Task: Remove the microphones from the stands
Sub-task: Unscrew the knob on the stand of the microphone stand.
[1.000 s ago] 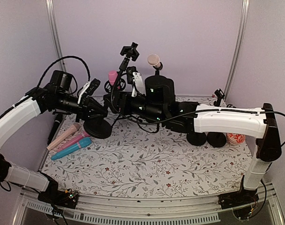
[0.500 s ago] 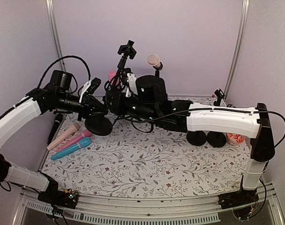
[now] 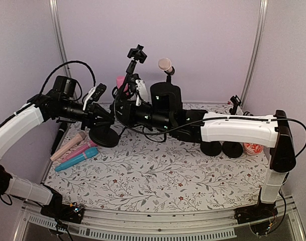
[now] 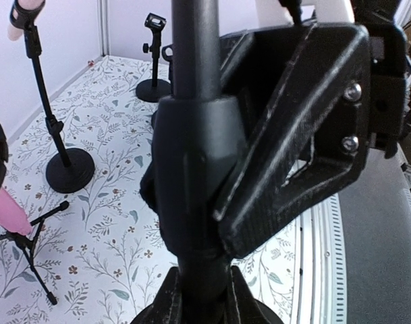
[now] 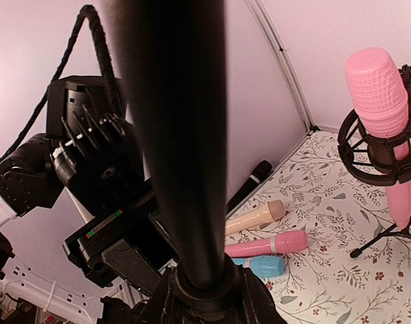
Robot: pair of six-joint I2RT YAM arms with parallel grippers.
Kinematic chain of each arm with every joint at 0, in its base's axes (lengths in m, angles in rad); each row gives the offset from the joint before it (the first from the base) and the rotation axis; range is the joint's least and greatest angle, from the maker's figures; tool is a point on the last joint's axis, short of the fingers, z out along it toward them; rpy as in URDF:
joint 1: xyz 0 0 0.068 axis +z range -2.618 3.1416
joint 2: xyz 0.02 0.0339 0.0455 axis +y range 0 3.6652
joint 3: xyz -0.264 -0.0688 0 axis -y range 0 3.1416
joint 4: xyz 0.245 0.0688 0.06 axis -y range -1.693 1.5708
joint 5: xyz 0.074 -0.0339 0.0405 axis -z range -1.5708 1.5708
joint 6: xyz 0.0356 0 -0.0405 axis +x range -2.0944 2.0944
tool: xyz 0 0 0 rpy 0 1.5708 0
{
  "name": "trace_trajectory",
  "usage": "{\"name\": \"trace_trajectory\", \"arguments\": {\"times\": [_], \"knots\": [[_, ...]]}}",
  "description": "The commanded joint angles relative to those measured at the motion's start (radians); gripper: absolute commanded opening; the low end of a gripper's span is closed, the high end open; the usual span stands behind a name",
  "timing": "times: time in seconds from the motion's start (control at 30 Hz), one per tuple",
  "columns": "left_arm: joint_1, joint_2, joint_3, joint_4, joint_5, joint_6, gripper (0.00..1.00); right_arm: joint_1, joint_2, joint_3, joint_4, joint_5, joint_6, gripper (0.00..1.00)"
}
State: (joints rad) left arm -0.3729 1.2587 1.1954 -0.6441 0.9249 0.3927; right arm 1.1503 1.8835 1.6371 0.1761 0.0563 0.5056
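A black stand with a round base (image 3: 103, 136) rises at a slant to a black clip (image 3: 137, 52). I cannot tell whether that clip holds a microphone. My left gripper (image 3: 106, 122) is shut on the stand's pole (image 4: 192, 169) just above the base, its jaws (image 4: 202, 297) tight round it. My right gripper (image 3: 117, 108) grips the same pole (image 5: 178, 135) slightly higher, its jaws (image 5: 202, 293) closed on the pole. Behind it, a pink microphone (image 3: 121, 82) (image 5: 384, 115) sits in a shock mount on a tripod. A beige-headed microphone (image 3: 165, 64) stands on another stand.
Several loose microphones lie at the left: beige (image 3: 67, 145), pink (image 3: 78, 150), blue (image 3: 77, 159) and black (image 3: 59, 134). Two round stand bases (image 3: 211, 148) (image 3: 233, 149) and a red-white object (image 3: 253, 148) sit under my right arm. A small clip stand (image 3: 235, 102) is at the back right.
My right gripper has slid left to the pole and closed round it. The stand's top has shifted slightly left. The left gripper has kept its hold.
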Motion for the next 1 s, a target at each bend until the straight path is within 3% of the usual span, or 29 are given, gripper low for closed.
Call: {"name": "trace_trajectory", "arguments": {"times": [0.0,0.43,0.67,0.97], "knots": [[-0.011,-0.009,0.007,-0.081,0.228,0.122,0.0,-0.018,-0.074,-0.054,0.202,-0.236,-0.012,0.0],[-0.028,-0.012,-0.013,-0.169,0.432,0.175,0.0,-0.032,-0.051,-0.054,0.508,-0.708,0.033,0.0],[-0.06,-0.001,-0.034,-0.179,0.506,0.176,0.0,-0.032,0.014,0.019,0.675,-0.926,0.14,0.0],[-0.089,0.029,-0.044,-0.15,0.541,0.16,0.0,-0.023,0.112,0.167,0.715,-1.052,0.231,0.0]]}}
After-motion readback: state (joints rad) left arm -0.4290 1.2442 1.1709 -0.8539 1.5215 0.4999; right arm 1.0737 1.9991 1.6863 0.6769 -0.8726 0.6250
